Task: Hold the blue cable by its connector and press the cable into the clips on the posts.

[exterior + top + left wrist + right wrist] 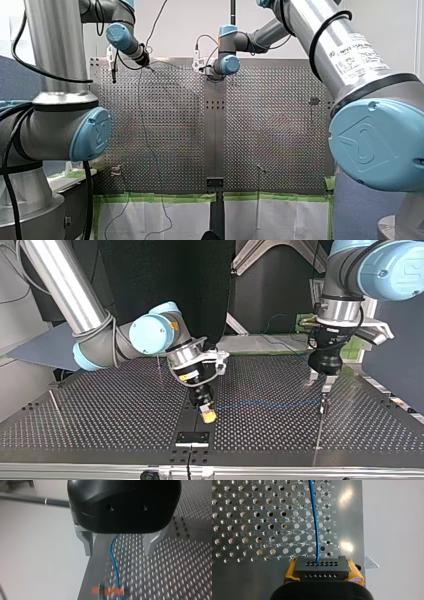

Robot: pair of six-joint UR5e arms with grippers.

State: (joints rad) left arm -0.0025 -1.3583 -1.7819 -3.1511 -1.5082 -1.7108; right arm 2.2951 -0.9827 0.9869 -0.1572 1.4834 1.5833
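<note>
Gripping the connector (322, 568), my right end effector (322, 573) is mostly hidden.

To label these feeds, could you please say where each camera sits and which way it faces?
Front: behind the shoulders, over the table; my left arm, my right arm show.
Top: across the table, facing them.
Left wrist: along the open left gripper.
Right wrist: along the right gripper, shut on the connector.
Wrist views share the blue cable.
</note>
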